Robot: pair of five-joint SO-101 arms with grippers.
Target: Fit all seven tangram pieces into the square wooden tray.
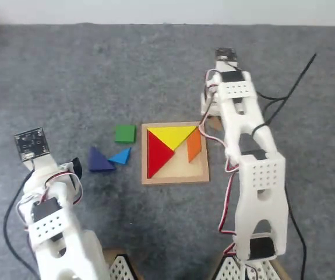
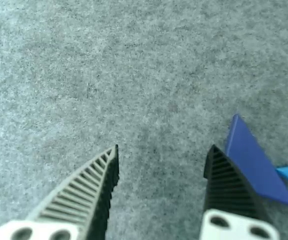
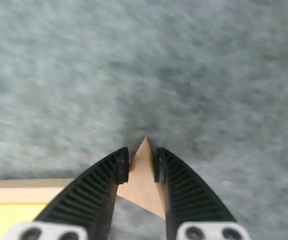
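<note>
You had a table [image 1: 97,76] covered in grey, felt-like cloth. The square wooden tray [image 1: 176,178] lay flat on it near the middle. To the tray's left, three loose pieces rested on the cloth: a green square [image 1: 124,133] just beside the tray's far left corner, and nearer you a dark blue triangle [image 1: 99,160] with a light blue triangle [image 1: 120,156] touching it, between it and the tray.

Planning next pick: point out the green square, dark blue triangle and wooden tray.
green square [image 1: 124,133], high view, top face.
dark blue triangle [image 1: 98,162], high view, centre.
wooden tray [image 1: 176,179], high view, front rim.
</note>
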